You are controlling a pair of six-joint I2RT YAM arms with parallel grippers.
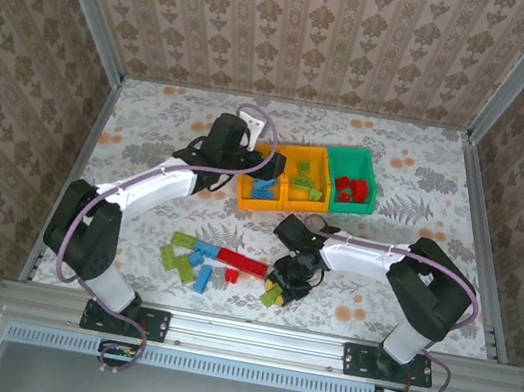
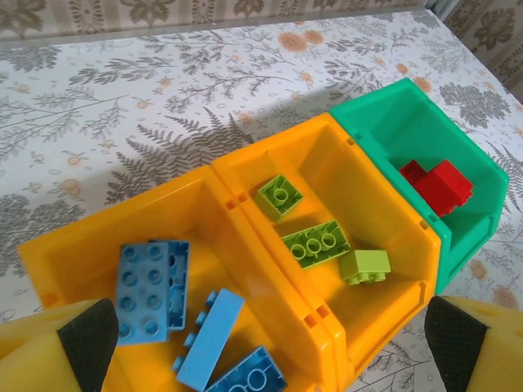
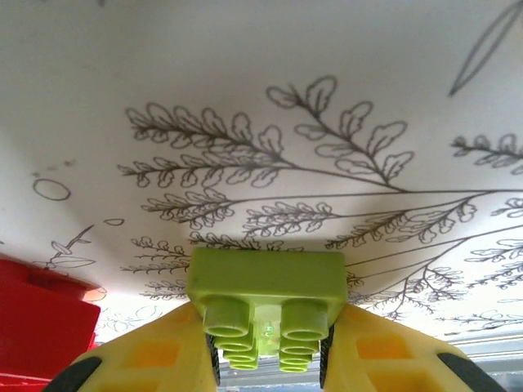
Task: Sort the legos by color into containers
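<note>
In the right wrist view my right gripper (image 3: 268,351) is shut on a lime green lego (image 3: 265,282), its pads pressed to both sides of the brick just above the table. From above, that gripper (image 1: 282,283) sits at the right end of the loose pile. My left gripper (image 2: 270,347) hangs open over the containers, straddling the left orange bin (image 2: 98,245), which holds blue legos (image 2: 147,286). The middle orange bin (image 2: 359,188) holds lime green legos (image 2: 315,242). The green bin (image 2: 392,114) holds red legos (image 2: 437,186).
Loose legos lie near the front of the table: a long red one (image 1: 242,262), blue ones (image 1: 197,249) and green ones (image 1: 170,256). A red brick (image 3: 37,327) lies close to the left of the right gripper. Metal frame posts and patterned walls enclose the table.
</note>
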